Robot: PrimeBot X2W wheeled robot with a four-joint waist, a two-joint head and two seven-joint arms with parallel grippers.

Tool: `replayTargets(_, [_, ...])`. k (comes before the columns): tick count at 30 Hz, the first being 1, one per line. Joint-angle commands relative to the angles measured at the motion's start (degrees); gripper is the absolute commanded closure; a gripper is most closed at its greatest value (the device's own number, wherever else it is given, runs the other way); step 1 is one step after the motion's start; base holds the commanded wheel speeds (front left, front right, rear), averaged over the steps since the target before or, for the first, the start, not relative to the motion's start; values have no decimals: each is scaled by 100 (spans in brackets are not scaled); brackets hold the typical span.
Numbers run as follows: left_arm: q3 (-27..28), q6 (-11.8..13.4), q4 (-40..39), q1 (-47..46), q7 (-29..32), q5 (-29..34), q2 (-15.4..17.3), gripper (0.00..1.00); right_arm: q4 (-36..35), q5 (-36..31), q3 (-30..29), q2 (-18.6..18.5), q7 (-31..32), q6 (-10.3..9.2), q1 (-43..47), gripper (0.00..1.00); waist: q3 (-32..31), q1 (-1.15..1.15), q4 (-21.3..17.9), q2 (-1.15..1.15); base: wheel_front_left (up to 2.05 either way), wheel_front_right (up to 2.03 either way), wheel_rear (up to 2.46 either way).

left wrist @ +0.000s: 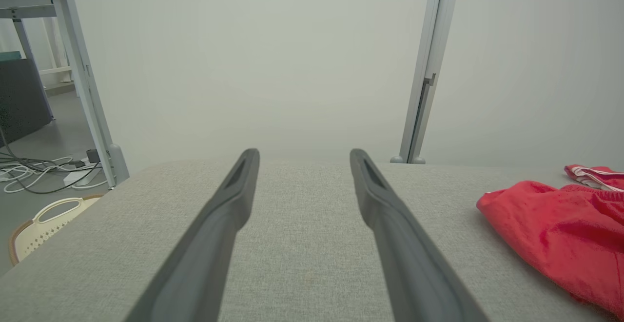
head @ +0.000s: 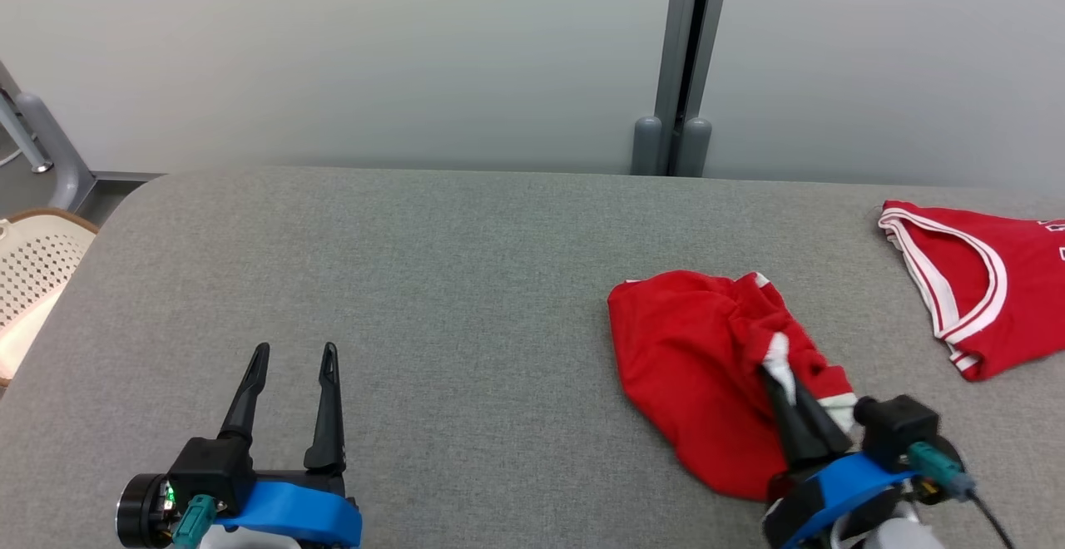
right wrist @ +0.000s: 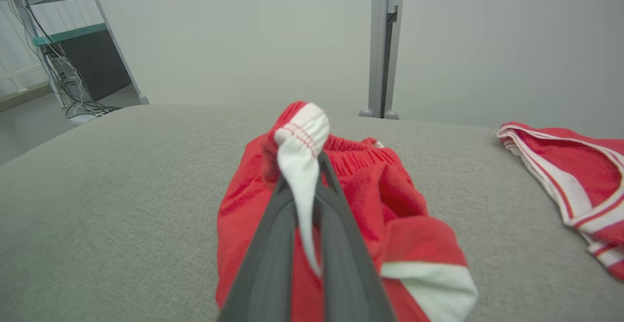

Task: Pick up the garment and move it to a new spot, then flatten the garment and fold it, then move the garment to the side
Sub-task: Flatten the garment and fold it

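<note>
Half the table (head: pixel 416 283) lies bare (garment (head: pixel 691 358) right).

Garment (head: pixel 691 366) on the desk (head: pixel 416 283), right of centre, right tool (head: pixel 774 376) at its near side; jersey (head: pixel 973 283) farther right; left tool (head: pixel 296 351) near left; basket (head: pixel 37 266) off the desk's left edge; post (head: pixel 682 58) behind.

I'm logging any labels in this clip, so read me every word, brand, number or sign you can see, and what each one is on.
No text here can be read.
Red jersey: white marks at the head view's right edge, cut off by the frame, unreadable.
Crumpled red garment, pinched by the right gripper: white trim and red stitching, no print visible.
</note>
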Motion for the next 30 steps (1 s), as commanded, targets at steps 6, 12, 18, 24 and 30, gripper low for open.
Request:
replayTargets(6, [18, -53, 14, -82, -26, 38, -24, 0, 102, 189, 1185, 372, -27, 1, -261, 100, 78, 1, 225, 0, 0, 0, 0])
replayTargets(12, [29, -45, 16, -148, -25, 46, -59, 0, 343, 356, 2212, 543, -26, 1, -510, 100, 176, 1, 379, 0, 0, 0, 0])
replayTargets(18, [4, -56, 54, -224, -26, 51, -122, 0, 681, 680, 3338, 588, -27, 1, -701, 100, 223, 1, 532, 0, 0, 0, 0])
replayTargets(24, [91, -52, 61, -170, -26, 40, -138, 0, 587, 923, 3549, 593, -27, 1, -870, 0, 203, 1, 470, 0, 0, 0, 0])
replayTargets(30, [166, -62, 56, -86, -26, 74, -143, 0, 221, 690, 3138, 575, -27, 1, -842, 0, 119, 1, 236, 0, 0, 0, 0])
